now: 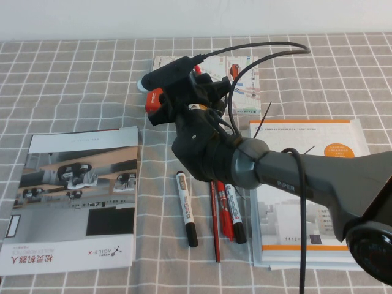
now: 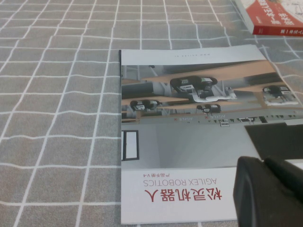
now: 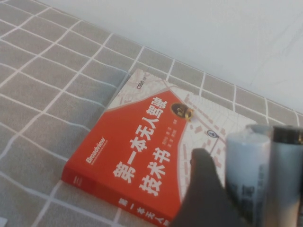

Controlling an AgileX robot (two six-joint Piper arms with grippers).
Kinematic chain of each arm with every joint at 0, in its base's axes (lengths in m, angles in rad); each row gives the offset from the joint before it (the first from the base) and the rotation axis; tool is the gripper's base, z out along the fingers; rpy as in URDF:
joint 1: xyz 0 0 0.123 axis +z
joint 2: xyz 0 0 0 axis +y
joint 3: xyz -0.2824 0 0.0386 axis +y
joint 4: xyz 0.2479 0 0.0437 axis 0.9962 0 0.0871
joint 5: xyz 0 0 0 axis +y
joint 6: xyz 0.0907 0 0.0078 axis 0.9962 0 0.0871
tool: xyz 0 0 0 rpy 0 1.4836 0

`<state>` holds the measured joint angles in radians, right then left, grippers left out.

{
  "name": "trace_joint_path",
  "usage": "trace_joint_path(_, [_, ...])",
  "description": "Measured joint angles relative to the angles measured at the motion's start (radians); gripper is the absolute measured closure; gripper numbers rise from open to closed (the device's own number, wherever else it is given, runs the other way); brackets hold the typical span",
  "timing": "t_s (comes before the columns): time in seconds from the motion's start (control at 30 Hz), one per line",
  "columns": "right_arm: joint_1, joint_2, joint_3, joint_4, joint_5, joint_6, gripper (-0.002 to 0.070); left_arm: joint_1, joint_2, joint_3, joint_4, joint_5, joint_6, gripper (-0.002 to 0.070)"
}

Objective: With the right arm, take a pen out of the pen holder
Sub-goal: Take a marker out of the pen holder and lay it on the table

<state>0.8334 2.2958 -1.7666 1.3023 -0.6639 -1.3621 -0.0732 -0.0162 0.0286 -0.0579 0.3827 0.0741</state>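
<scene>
**Q:** Entry one. Where are the pens and the holder?

**A:** A pale pen barrel (image 3: 247, 172) and a dark-capped pen (image 3: 285, 175) stand upright, side by side. Both are close against my right pincer (image 1: 153, 93) in that arm's wrist camera. From above, my own wrist covers them. A white rounded rim showing at the wrist's left side is probably the pen holder (image 1: 141, 84). Most of it is hidden.

**Q:** State of the pincers?

**A:** Right pincer: I cannot tell whether it is apart, together or clamped on a pen. It hangs at the far middle of the table, at the left edge of the red book (image 1: 242, 82). Left pincer (image 2: 267, 191): it shows only as a dark block in its own wrist camera, above a corner of the brochure (image 2: 189, 142). I cannot tell its state either.

**Q:** Surface and room?

**A:** The tablecloth (image 1: 73, 79) is grey with a white grid. A plain white wall (image 1: 92, 18) stands behind the far edge. The brochure lies flat on my left, and a white booklet (image 1: 309, 184) with an orange band lies flat on my right. Between them, under my right arm, four loose items lie flat. The white marker (image 1: 186, 209) is set a little apart on the left. The red pencil (image 1: 215, 226), red marker (image 1: 223, 211) and black-capped marker (image 1: 235, 215) lie close together.
</scene>
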Motion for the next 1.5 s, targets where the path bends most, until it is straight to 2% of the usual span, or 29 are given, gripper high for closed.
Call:
trace_joint_path(0.67, [0.0,0.0,-0.002,0.005,-0.019,-0.039,0.0553,0.0,0.0,0.0,0.0,0.0,0.0,0.0678])
trace_joint_path(1.5, [0.0,-0.036,0.033,0.044,0.043,-0.045,0.0568,0.0,0.0,0.0,0.0,0.0,0.0,0.0678])
